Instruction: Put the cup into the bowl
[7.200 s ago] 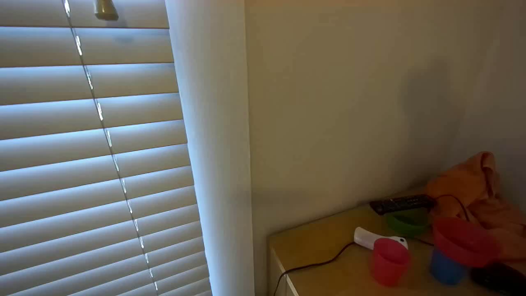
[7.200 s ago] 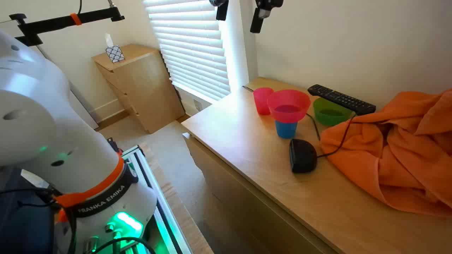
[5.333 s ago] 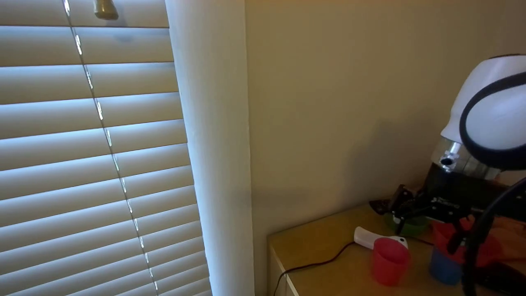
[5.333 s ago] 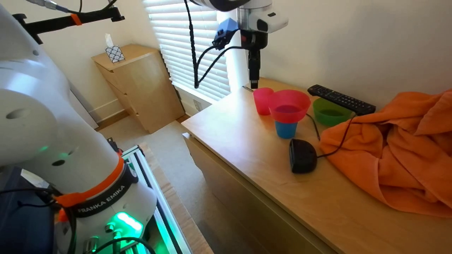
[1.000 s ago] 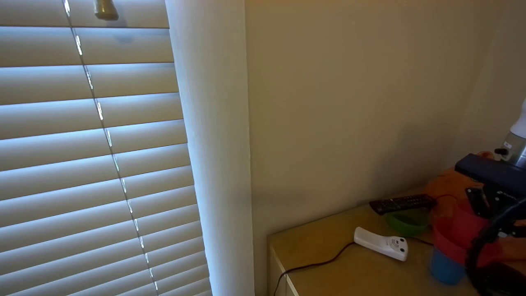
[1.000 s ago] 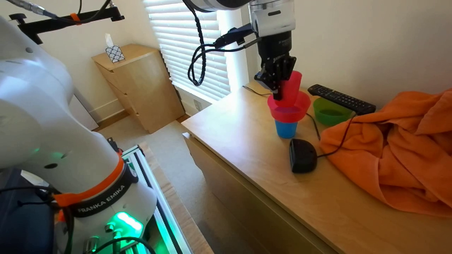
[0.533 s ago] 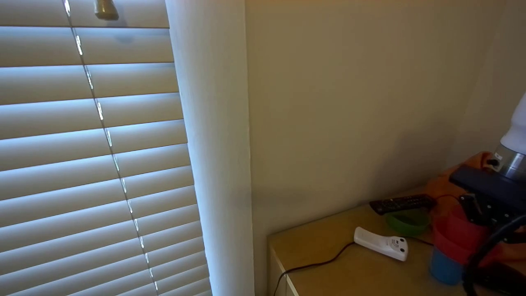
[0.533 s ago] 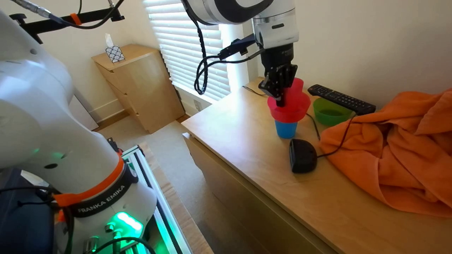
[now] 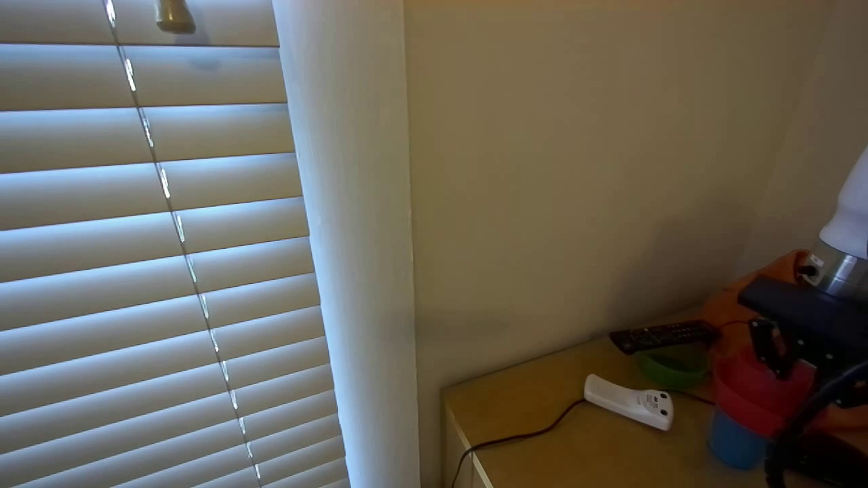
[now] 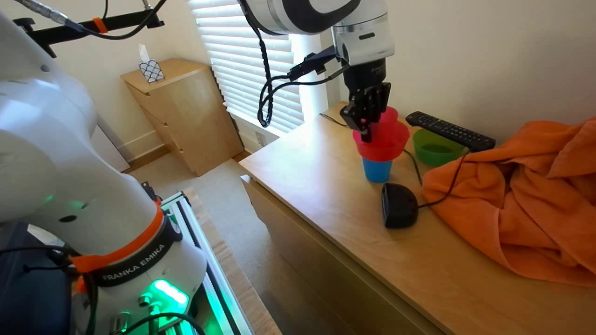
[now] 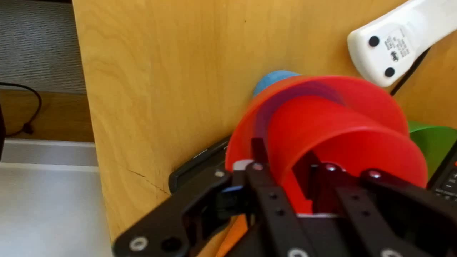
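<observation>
The pink-red cup (image 11: 317,114) sits tilted inside the larger pink-red bowl (image 10: 389,151), which rests on top of a blue vessel (image 10: 377,171). In the wrist view my gripper (image 11: 282,157) straddles the cup's wall, one finger outside it and the other inside its mouth. A gap shows between the inner finger (image 11: 303,171) and the wall, so the jaws stand partly open. In an exterior view the gripper's black fingers (image 10: 366,135) reach down into the bowl and cover part of the cup. The cup's base is hidden by the bowl.
A green bowl (image 10: 435,146) with a black remote (image 10: 449,130) across it stands beside the pink-red bowl. Close by are a black device (image 10: 399,204) with a cord, an orange towel (image 10: 517,200) and a white corded gadget (image 9: 627,401).
The cup, which stood on the table by the white gadget, was carried over the bowl. Over the last second it has sunk into the bowl with the gripper, and the jaws have loosened.
</observation>
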Controlling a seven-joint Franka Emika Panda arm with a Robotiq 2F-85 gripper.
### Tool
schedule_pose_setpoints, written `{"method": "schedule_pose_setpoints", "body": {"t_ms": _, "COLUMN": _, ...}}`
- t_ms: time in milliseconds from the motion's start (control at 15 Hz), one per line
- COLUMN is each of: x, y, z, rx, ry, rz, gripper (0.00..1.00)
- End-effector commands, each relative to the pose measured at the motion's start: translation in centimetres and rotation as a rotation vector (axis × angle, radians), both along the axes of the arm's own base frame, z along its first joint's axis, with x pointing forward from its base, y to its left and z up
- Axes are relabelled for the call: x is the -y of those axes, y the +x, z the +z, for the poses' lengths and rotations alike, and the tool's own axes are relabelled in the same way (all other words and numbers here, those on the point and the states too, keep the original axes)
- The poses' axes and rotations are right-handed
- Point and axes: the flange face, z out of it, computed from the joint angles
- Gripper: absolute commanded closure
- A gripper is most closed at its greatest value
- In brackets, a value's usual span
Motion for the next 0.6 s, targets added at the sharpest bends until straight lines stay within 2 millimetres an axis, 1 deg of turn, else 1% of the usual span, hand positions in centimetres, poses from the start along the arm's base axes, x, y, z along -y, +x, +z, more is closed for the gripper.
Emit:
{"method": "schedule_pose_setpoints", "body": {"t_ms": 0, "x": -0.5, "y": -1.3, "z": 2.5, "rx": 0.049, "ry": 0.019, "rz": 0.022, "gripper": 0.41}}
{"method": "schedule_pose_setpoints", "body": {"t_ms": 133, "x": -1.0, "y": -1.8, "z": 4.6, "rx": 0.093, "ry": 0.030, "rz": 0.051, "gripper": 0.25}}
{"method": "schedule_pose_setpoints", "body": {"t_ms": 333, "x": -2.1, "y": -3.2, "z": 8.9, "rx": 0.177, "ry": 0.038, "rz": 0.113, "gripper": 0.03}}
{"method": "schedule_pose_setpoints", "body": {"t_ms": 400, "x": -2.4, "y": -3.5, "z": 10.3, "rx": 0.221, "ry": 0.021, "rz": 0.131, "gripper": 0.00}}
{"method": "schedule_pose_setpoints", "body": {"t_ms": 467, "x": -2.6, "y": -3.7, "z": 12.0, "rx": 0.293, "ry": 0.006, "rz": 0.147, "gripper": 0.00}}
{"method": "schedule_pose_setpoints", "body": {"t_ms": 533, "x": -1.9, "y": -1.4, "z": 9.8, "rx": 0.213, "ry": 0.008, "rz": 0.119, "gripper": 0.06}}
